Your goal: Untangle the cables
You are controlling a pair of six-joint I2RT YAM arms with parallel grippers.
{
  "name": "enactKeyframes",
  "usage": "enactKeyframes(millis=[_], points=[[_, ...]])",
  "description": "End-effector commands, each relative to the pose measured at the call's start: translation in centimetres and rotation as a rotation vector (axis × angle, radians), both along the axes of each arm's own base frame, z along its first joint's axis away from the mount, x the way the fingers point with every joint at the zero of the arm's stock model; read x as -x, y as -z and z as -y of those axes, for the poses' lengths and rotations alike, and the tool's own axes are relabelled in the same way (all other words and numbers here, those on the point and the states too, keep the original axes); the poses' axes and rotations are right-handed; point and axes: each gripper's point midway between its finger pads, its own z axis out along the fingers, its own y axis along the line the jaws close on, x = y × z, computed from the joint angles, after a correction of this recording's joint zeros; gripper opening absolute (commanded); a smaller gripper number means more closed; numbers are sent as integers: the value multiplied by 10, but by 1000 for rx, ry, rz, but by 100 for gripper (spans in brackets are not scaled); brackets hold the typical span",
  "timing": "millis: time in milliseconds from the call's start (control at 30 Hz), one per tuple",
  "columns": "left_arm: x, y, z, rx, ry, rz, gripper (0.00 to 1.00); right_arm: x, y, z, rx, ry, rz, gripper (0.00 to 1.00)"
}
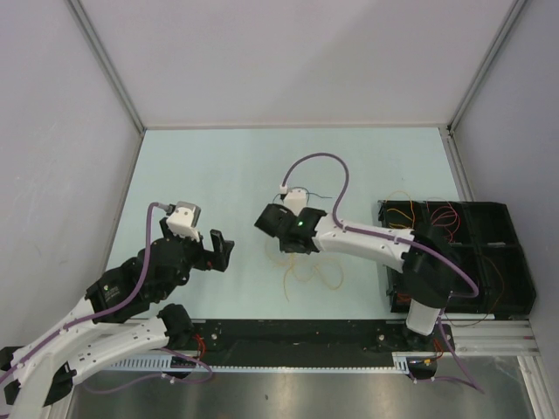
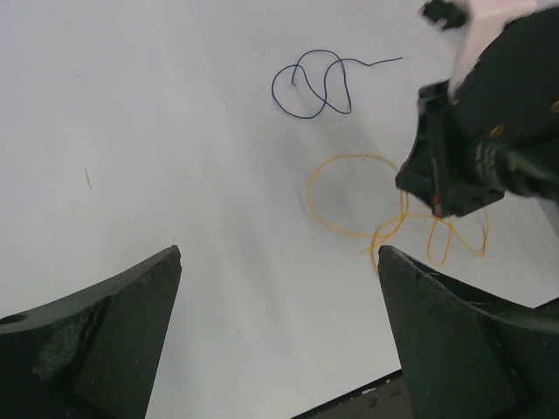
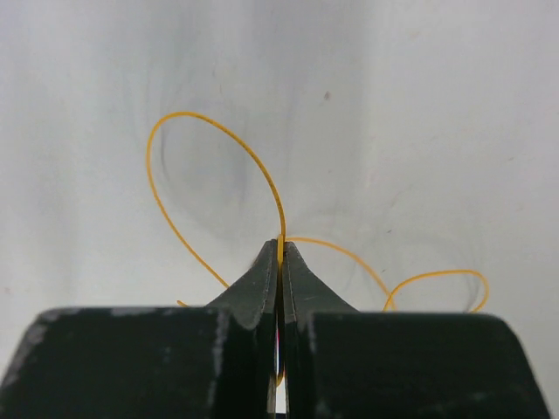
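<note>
Near the centre of the pale surface (image 1: 218, 157), the right gripper (image 3: 280, 249) is clamped on a thin orange-yellow looping cable (image 3: 279, 223), probably to drag it clear. A thin dark blue looped cable (image 2: 301, 116) lies apart, toward the far edge. The left gripper (image 2: 279, 257) hovers spread, holding nothing.

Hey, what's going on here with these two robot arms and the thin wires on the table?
The right gripper is shut on the orange-yellow cable, pinching one strand of its loops near the middle of the table. The left gripper is open and holds nothing; it hovers just to the left of that spot. The dark blue cable lies by itself on the table, apart from the orange-yellow one. More thin wires sit in the black bin at the right.
</note>
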Motion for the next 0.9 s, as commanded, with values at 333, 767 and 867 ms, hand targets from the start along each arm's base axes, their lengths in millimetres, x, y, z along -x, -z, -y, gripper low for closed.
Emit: enactKeyframes(millis=[333,767,867], points=[[-4,-2,1,-8,-5,15,100,-78,-141,65,-90,137,324,0],[-4,-1,1,-10,-5,13,100,-129,-301,139,-117,301,657,0],[-6,1,1,-19,-11,7,100,-140,-340,162,-146,356,763,0]])
